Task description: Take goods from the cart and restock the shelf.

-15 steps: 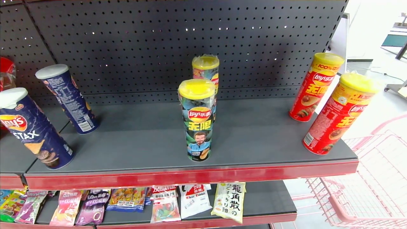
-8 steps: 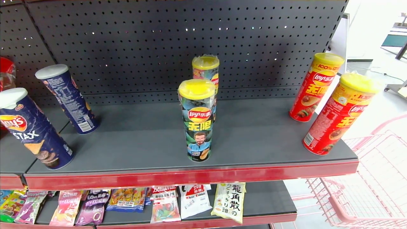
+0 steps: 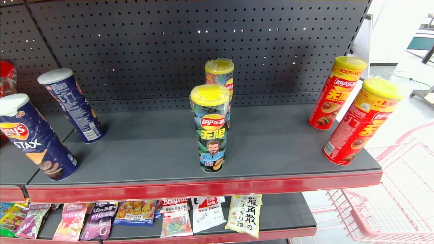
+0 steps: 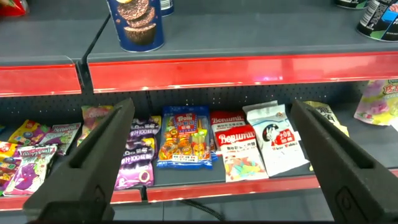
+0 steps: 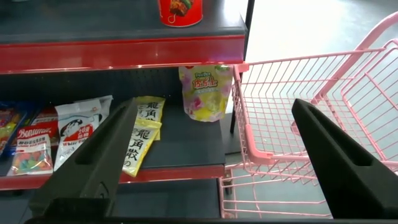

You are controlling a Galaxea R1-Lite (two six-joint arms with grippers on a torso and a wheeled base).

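Nearest, the left end effector (image 4: 211, 109) is spread wide with nothing between its fingers, and it faces the lower shelf (image 4: 367, 134). The right end effector (image 5: 212, 106) is just as wide and also carries nothing. It faces the right end of that shelf, with the cart (image 5: 247, 138) just beside it.

So the step in hand looks like the start of a fetch, with no item gripped and the shelf in front. The pink wire cart stands on the robot's right, close against the shelf end. What it holds cannot be told from the part in view. The next move probably falls to the right arm: swing toward the cart, go down over its rim, and close on 1 item without snagging the wire.

On the lower shelf lie snack packets (image 4: 183, 137) in 1 row, at least 9 of them, overlapping too much for an exact count.

Above and farther back, the upper shelf (image 3: 271, 145) carries 6 upright cans:
- 2 blue cans (image 3: 35, 135) with white lids stand at the left.
- 2 green cans (image 3: 211, 128) with yellow lids stand in the middle, 1 behind the other.
- 2 red cans (image 3: 362, 122) with yellow lids stand at the right.

Wide bare gaps between the groups leave room for new stock. Behind everything is the dark pegboard (image 3: 169, 44).
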